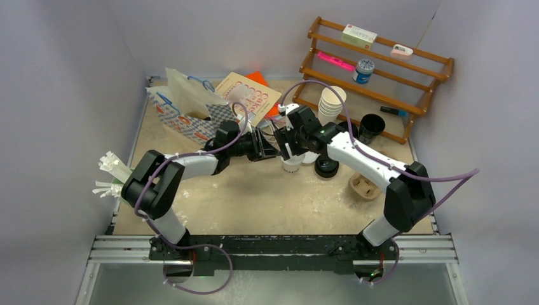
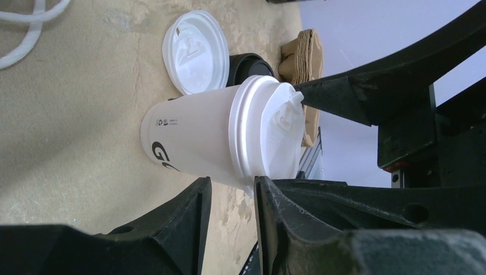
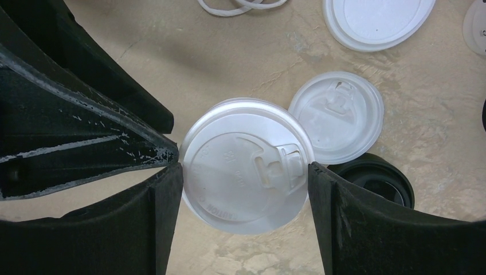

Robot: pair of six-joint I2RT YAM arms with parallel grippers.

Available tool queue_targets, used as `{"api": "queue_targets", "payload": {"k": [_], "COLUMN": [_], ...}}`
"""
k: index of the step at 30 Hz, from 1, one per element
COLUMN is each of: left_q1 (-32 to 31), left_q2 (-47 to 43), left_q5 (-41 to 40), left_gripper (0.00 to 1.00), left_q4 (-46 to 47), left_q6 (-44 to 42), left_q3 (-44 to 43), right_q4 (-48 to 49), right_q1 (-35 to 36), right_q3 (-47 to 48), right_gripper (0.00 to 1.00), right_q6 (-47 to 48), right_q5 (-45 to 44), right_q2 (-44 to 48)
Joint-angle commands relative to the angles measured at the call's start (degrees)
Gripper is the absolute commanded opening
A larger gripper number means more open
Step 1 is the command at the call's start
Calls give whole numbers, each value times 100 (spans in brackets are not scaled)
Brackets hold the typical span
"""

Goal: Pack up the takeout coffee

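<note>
- The right gripper (image 3: 243,177) reaches from above, its jaws clamped on the lid rim of the white-lidded cup (image 3: 246,154), probably to seat the lid or lift the cup.
- That cup stands upright mid-counter (image 3: 229,57), with a loose white lid (image 3: 335,117) and a black lid (image 3: 378,180) just beside it.
- The left gripper (image 2: 232,183) sits close alongside, jaws slightly parted and empty, seemingly to brace the cup.

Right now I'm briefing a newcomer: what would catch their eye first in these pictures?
Both arms meet mid-table at the white-lidded cup, which the right gripper clasps by its lid from above. The left gripper hovers open just beside it. Next to the cup lie a loose white lid and a black lid.
</note>
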State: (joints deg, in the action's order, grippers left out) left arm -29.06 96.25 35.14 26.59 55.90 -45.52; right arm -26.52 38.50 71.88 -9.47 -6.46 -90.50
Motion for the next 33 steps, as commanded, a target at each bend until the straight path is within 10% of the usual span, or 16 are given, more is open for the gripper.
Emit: {"api": "queue_targets", "payload": {"k": [1, 33], "left_q1": [-46, -218], "left_q2": [-32, 189], "left_q5": [8, -236], "left_gripper": [37, 26], "left_q4": [715, -537], "left_q6": [388, -640], "left_q3": [7, 39], "right_q4": [-397, -561], "right_q1": [-9, -9], "right_q3": [-244, -254], "right_gripper": [78, 76], "right_q6": [-96, -282], "right_q5": [10, -64], "right_q2": [-117, -212]}}
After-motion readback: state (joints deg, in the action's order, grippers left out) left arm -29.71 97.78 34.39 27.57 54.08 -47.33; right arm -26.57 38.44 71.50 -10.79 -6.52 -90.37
